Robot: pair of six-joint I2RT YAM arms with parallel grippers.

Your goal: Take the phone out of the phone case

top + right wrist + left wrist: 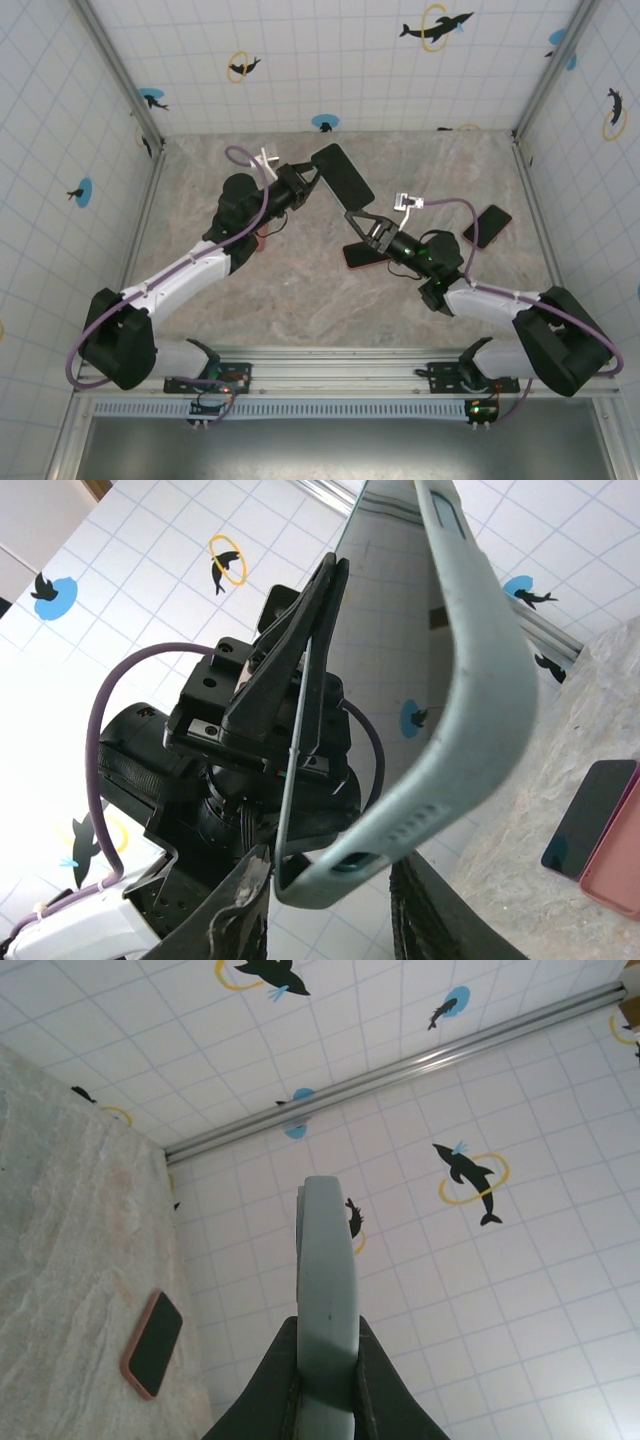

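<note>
The right gripper (330,872) is placed astride the lower end of the phone case (480,680), where a corner could be peeled back; whether it is pinching cannot be told. Beyond, the case is held off the table, clamped edge-on in the left gripper (328,1330) as an anchor, and the phone (390,630) appears to be seated inside.

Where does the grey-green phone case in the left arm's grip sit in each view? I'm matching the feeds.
Top external: the grey-green soft phone case sits upper centre, looking dark.
Left wrist: case at bottom centre, edge-on, rising from between the fingers.
Right wrist: case bowed from top centre down to bottom centre.
Shared landmark: the left gripper, shut on the case in all three.
</note>
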